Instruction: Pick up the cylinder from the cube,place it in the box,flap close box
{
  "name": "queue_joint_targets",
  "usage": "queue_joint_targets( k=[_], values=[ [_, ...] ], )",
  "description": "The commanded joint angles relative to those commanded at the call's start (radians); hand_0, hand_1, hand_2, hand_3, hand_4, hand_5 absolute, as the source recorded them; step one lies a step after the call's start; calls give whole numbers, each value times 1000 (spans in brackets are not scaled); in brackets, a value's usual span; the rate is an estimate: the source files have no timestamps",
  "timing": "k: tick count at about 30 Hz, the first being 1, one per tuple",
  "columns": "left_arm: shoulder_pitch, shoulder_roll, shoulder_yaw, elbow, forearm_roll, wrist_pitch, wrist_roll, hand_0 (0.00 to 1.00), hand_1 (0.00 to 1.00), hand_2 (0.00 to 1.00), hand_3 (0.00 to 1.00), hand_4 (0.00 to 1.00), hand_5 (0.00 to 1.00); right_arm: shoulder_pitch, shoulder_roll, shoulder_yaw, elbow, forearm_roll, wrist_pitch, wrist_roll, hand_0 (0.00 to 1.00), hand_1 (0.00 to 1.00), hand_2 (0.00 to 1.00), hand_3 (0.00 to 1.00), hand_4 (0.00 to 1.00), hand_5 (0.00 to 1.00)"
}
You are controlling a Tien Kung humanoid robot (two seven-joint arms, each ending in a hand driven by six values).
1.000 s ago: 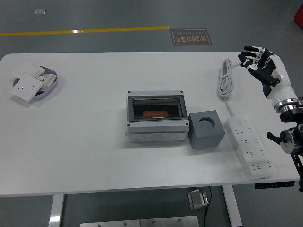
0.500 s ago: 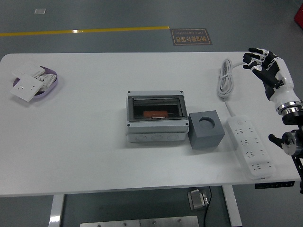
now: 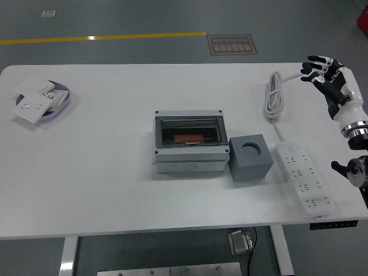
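Out at the table's far right edge the white-and-black right hand (image 3: 329, 77) hovers empty, fingers loosely apart, while the orange cylinder (image 3: 188, 138) lies inside the grey lidded box (image 3: 190, 144) beside the dark grey cube (image 3: 250, 157), where any low sweep risks snagging the white power strip (image 3: 302, 177).

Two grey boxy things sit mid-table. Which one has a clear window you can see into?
The larger one on the left, the grey box: through its window shows something orange. The grey cube beside it just has a round hole on top.

One high head camera looks down over the table (image 3: 115, 190).
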Motion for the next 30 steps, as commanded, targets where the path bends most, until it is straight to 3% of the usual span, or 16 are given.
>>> queue_joint_targets(
  k=[30],
  values=[
    [5,-2,0,-2,-5,0,-3,582,618,574,603,671,89,11,19,17,1,15,1,0,602,615,631,689,877,364]
  ],
)
